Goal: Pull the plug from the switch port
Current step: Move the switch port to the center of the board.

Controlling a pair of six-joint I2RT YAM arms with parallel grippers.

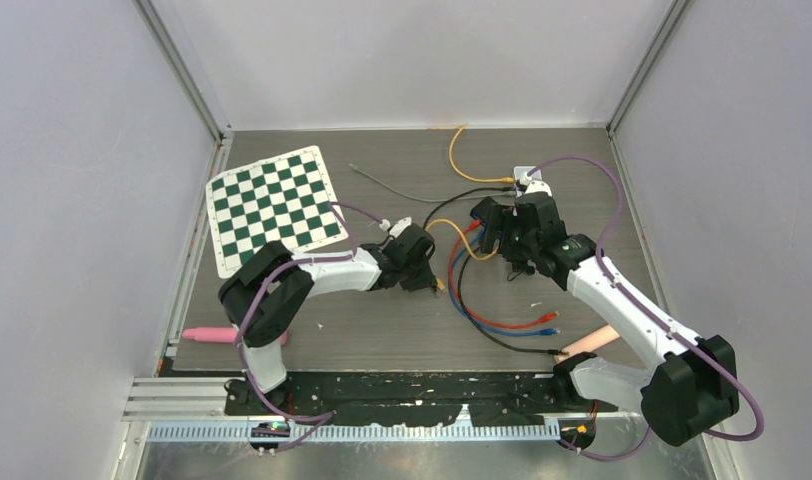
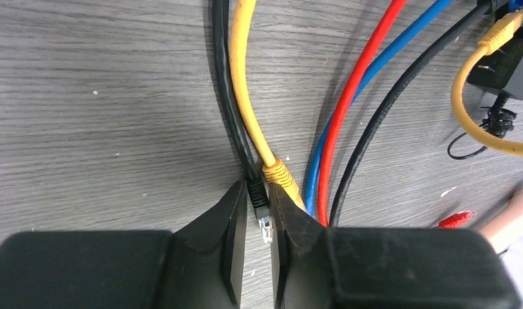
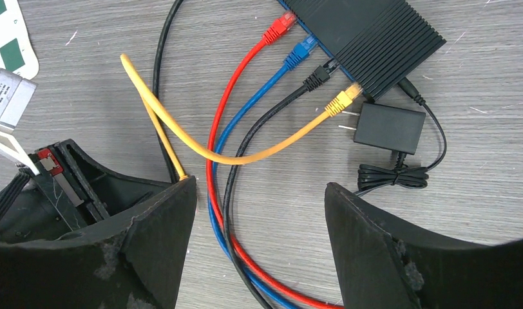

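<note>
The black switch (image 3: 368,32) lies at the top of the right wrist view with a red plug (image 3: 278,26), a blue plug (image 3: 302,46), a black plug (image 3: 318,76) and a yellow plug (image 3: 344,98) in its ports. My right gripper (image 3: 260,183) hangs open above the red, blue and black cables, a little short of the switch. My left gripper (image 2: 257,187) is shut on the loose black plug (image 2: 262,209) of another black cable, low on the table. A loose yellow plug (image 2: 281,177) lies against its right finger. From above, the left gripper (image 1: 429,275) sits left of the right gripper (image 1: 492,235).
A black power adapter (image 3: 389,127) with a bundled cord lies beside the switch. A green chessboard mat (image 1: 272,208) is at the back left, with a grey cable (image 1: 392,185) to its right. A pink object (image 1: 210,335) and a beige cylinder (image 1: 592,340) lie near the front.
</note>
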